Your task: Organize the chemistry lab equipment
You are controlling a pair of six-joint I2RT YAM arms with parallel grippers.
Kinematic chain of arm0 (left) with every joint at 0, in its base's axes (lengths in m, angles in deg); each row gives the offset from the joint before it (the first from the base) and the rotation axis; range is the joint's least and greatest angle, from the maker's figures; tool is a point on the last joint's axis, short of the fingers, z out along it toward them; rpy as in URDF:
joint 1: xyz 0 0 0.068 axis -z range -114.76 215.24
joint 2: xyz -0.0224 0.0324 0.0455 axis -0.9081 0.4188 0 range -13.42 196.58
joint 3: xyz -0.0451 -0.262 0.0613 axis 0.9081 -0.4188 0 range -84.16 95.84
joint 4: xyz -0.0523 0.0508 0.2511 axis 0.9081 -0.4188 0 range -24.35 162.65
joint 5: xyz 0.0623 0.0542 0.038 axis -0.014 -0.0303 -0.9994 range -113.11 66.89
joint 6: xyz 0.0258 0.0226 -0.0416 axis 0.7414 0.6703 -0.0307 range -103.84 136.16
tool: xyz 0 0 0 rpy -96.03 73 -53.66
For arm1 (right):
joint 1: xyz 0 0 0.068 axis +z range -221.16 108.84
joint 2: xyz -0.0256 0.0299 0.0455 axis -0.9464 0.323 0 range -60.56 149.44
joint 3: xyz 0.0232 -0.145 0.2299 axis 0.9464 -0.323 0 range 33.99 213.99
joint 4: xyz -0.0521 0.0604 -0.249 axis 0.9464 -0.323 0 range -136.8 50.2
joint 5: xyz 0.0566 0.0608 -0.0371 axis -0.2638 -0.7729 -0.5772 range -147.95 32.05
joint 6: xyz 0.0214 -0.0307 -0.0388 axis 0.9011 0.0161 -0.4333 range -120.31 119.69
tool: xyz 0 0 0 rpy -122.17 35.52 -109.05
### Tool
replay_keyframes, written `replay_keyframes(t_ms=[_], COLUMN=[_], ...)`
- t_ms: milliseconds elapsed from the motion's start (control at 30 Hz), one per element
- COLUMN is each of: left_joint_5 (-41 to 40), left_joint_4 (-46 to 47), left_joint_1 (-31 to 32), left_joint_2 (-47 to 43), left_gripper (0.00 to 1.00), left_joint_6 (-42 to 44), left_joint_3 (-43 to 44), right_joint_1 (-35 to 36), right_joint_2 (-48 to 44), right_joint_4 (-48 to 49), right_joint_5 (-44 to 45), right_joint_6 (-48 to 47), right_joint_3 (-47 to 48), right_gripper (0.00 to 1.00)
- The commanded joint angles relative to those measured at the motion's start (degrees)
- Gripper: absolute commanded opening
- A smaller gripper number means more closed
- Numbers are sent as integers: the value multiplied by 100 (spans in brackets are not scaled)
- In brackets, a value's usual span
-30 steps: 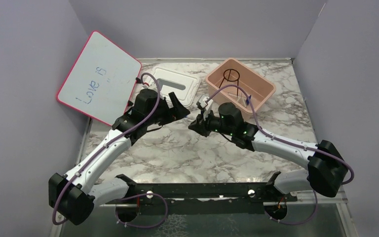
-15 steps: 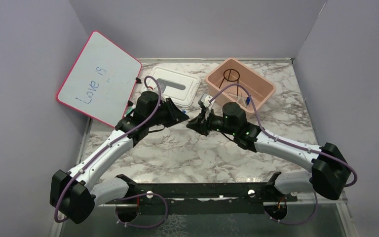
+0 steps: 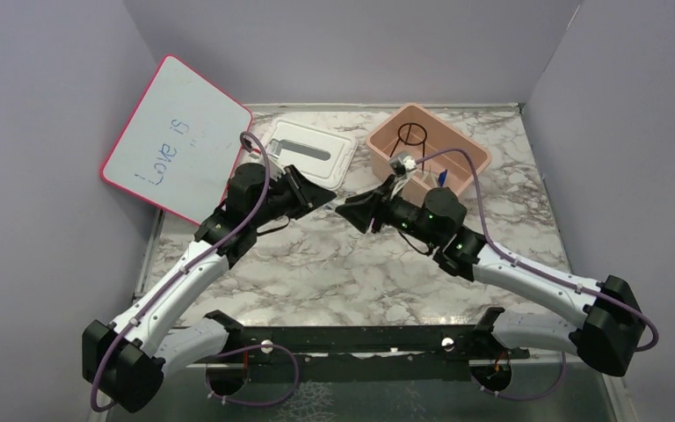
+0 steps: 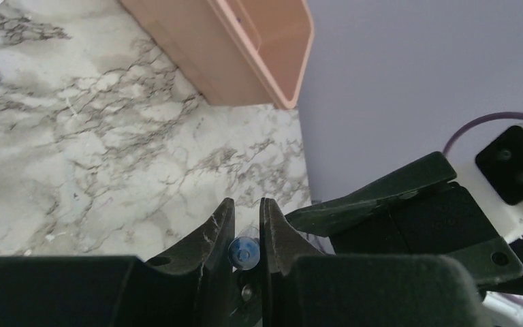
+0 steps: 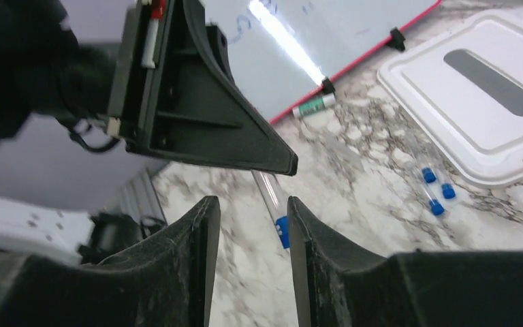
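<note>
Tube: blue-capped glass tube (image 4: 244,253), in the air above the table's (image 3: 316,272) middle.
Left gripper (image 4: 245,225): clamped on it.
Right gripper (image 5: 252,204): jaws apart around it.
Done: ring stand (image 3: 412,134) in pink bin (image 3: 473,172), far edge.
Left: capped tubes (image 5: 437,206) loose beside white lid (image 5: 436,95).

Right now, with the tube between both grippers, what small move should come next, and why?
Probably the right gripper should back straight away. Its jaws stand open on either side of the glass tube, while the left gripper is shut on that same tube, so the left one seems to carry it alone. Pulling back would free the tube to be carried off.
</note>
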Motion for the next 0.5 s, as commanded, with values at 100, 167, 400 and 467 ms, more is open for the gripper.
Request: replay_keyframes(t_ms=[100,167,400,467], left_joint_5=[-268,-277,-88,-16], left_joint_4=[1091,1317,2132,2371], left_joint_1=[-35,-50,-167,-168], left_joint_2=[-200,-213,-63,3], left_gripper=[5,5,5,5], left_joint_6=[-965,-1287,-2352,-2587], left_joint_3=[415,444,357,264], right_joint_1=[-9,-10,-8,-9], right_joint_2=[-387,-335,-91,37], right_joint_4=[784,789,1280,1899], right_joint_5=[1905,2043,1748,1528], right_joint_6=[3244,3677,4864,4958], right_joint_3=[-42,35,92,45], right_gripper=[52,55,55,49])
